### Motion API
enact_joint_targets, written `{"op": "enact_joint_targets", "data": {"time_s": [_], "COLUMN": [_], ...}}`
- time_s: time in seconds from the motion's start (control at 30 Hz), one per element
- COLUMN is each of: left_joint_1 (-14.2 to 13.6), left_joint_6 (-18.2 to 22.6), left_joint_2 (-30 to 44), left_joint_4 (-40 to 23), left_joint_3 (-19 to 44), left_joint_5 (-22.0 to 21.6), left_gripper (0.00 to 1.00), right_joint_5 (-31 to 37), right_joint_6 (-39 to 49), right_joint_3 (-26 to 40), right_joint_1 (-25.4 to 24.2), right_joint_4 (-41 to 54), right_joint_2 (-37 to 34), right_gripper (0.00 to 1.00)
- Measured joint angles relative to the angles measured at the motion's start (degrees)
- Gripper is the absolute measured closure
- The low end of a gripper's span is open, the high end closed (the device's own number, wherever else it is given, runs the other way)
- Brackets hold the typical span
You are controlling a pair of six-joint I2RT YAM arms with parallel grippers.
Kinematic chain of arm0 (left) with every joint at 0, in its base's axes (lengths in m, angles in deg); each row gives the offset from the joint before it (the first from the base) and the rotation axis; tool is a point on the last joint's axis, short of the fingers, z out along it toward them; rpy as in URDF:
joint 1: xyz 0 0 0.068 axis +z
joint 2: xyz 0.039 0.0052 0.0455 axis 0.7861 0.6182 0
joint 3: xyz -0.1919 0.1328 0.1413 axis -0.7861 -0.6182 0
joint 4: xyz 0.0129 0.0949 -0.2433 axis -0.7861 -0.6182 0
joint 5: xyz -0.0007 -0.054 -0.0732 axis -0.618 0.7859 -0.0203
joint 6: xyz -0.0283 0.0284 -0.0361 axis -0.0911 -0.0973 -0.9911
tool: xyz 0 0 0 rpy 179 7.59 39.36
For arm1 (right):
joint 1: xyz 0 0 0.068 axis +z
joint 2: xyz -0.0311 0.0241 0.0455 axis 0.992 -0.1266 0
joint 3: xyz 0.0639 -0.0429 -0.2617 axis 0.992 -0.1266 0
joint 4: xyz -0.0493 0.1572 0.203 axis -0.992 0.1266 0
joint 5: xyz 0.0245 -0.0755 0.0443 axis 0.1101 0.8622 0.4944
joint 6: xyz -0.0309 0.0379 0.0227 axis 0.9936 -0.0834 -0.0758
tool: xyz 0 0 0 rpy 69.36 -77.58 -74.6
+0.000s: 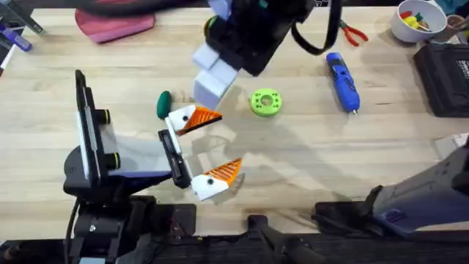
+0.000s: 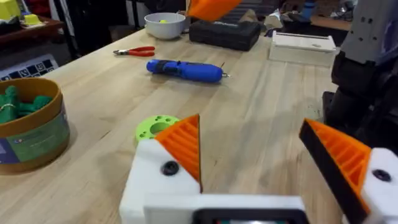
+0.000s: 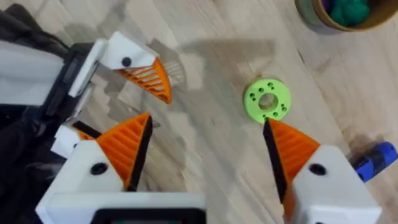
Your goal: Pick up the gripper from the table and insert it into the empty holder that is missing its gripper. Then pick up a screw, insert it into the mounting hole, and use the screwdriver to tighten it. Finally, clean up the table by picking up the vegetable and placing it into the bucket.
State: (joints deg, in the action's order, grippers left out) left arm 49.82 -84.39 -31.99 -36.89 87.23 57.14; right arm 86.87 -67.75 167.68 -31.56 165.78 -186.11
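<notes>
**Both grippers open over the table, nothing held**

From overhead I see my left gripper [image 1: 209, 147] at centre-left of the frame, its two orange-tipped white fingers spread wide with bare wood between them. The upper fingertip [image 1: 194, 117] lies just beside the vegetable [image 1: 163, 104], which rests on the table a little left of centre; I cannot tell if they touch.

My right arm rises close under the camera at top centre, dark and blurred, with white blocks at its end. In the right wrist view, the right gripper [image 3: 205, 146] hangs above the table with fingers parted and nothing between them; below it lie the green ring [image 3: 267, 99] and the left arm's orange tips.

The screwdriver [image 1: 342, 81] lies in the upper right of the overhead frame, well apart from both grippers, with red pliers [image 1: 353, 33] and a white bowl [image 1: 418, 20] beyond it.

The bucket [image 2: 31, 124] sits at the left edge of the left wrist view, with green pieces inside.

I cannot pick out a loose gripper tip or a bare holder.
</notes>
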Motion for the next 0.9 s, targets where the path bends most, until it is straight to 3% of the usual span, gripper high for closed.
{"op": "enact_joint_targets", "data": {"time_s": [0.2, 0.43, 0.67, 0.77, 0.9], "left_joint_1": [0.0, 0.0, 0.0, 0.0, 0.0], "left_joint_6": [0.0, 0.0, 0.0, 0.0, 0.0], "left_joint_2": [0.0, 0.0, 0.0, 0.0, 0.0], "left_joint_4": [0.0, 0.0, 0.0, 0.0, 0.0], "left_joint_3": [0.0, 0.0, 0.0, 0.0, 0.0], "left_joint_5": [0.0, 0.0, 0.0, 0.0, 0.0], "left_gripper": [0.014, 0.014, 0.013, 0.014, 0.015], "right_joint_5": [0.0, 0.0, 1.9, 2.8, 3.3], "right_joint_6": [-2.3, -5.4, -11.9, -14.0, -15.2], "right_joint_3": [-3.5, -18.6, -33.0, -35.4, -36.0], "right_joint_1": [-3.0, -8.2, -20.4, -27.0, -32.1], "right_joint_4": [-1.3, -8.5, -12.2, -11.9, -11.9], "right_joint_2": [1.7, 10.9, 20.9, 21.8, 21.2], "right_gripper": [0.008, 0.008, 0.009, 0.007, 0.008]}}
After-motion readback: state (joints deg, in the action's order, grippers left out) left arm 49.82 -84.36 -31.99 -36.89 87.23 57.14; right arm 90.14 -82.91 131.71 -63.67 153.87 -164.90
